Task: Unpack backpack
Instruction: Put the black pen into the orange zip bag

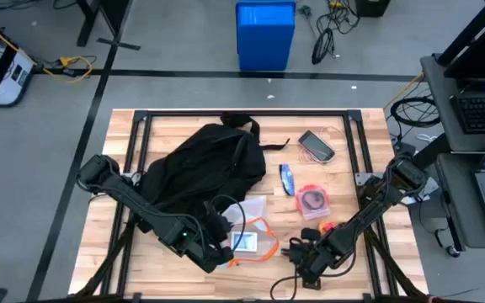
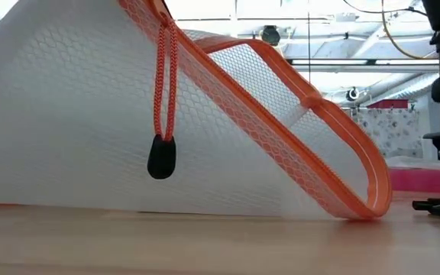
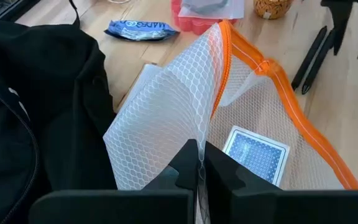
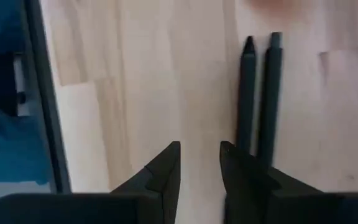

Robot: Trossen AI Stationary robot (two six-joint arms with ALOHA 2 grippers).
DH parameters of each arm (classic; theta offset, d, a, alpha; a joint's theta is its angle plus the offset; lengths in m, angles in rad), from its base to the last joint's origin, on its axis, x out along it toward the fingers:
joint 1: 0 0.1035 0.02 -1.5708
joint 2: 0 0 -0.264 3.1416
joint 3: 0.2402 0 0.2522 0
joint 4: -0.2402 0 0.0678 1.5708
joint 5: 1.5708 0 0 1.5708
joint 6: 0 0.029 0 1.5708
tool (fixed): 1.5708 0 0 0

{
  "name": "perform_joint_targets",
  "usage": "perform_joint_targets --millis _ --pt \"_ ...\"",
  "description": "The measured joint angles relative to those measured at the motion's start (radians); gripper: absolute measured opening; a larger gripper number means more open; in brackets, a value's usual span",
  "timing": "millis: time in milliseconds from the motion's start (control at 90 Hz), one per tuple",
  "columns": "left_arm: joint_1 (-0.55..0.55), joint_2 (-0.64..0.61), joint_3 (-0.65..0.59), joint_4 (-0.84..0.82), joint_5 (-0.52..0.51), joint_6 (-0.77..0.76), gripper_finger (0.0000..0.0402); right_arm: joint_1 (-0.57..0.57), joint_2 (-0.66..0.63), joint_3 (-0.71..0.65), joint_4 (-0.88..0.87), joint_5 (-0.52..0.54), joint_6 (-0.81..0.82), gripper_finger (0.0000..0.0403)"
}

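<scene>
The left pincer (image 3: 199, 163) pinches the mesh pouch (image 3: 241, 118) beside the backpack (image 1: 196, 164) at lower centre, while the right pincer (image 4: 200, 158), slightly spread, hovers seemingly near two pens (image 4: 258, 93).

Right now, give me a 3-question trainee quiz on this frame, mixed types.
1. True or false: the left gripper is shut on the mesh pouch.
2. What lies inside the pouch? A) a phone B) a card deck C) a snack packet
3. Fill in: the two dark pens lie on the table just ahead of the ___ gripper.

Key
1. True. The fingers pinch the pouch's mesh, lifting that edge beside the backpack.
2. B. The blue-backed deck shows through the mesh.
3. Right. Its fingers are slightly apart and hold nothing.
</scene>
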Motion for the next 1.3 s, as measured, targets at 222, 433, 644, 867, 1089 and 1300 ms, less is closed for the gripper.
perform_joint_targets --millis 222,433,644,867,1089,1300 --pt "0.0 0.0 0.0 0.0 0.0 0.0 0.0 0.0 0.001 -0.004 -0.082 0.006 0.021 0.0096" --pt "0.0 0.0 0.0 0.0 0.0 0.0 0.0 0.0 0.016 -0.005 -0.062 0.029 0.022 0.0096" --pt "0.0 0.0 0.0 0.0 0.0 0.0 0.0 0.002 0.063 -0.006 -0.034 0.023 0.027 0.0096" --pt "0.0 0.0 0.0 0.0 0.0 -0.001 0.0 0.0 0.073 -0.005 -0.027 0.03 0.025 0.0096" --pt "0.0 0.0 0.0 0.0 0.0 -0.003 0.0 -0.005 0.073 -0.003 -0.049 0.027 0.028 0.0093" --pt "0.0 0.0 0.0 0.001 0.0 -0.002 0.0 -0.006 0.073 -0.004 -0.063 0.026 0.034 0.0033"
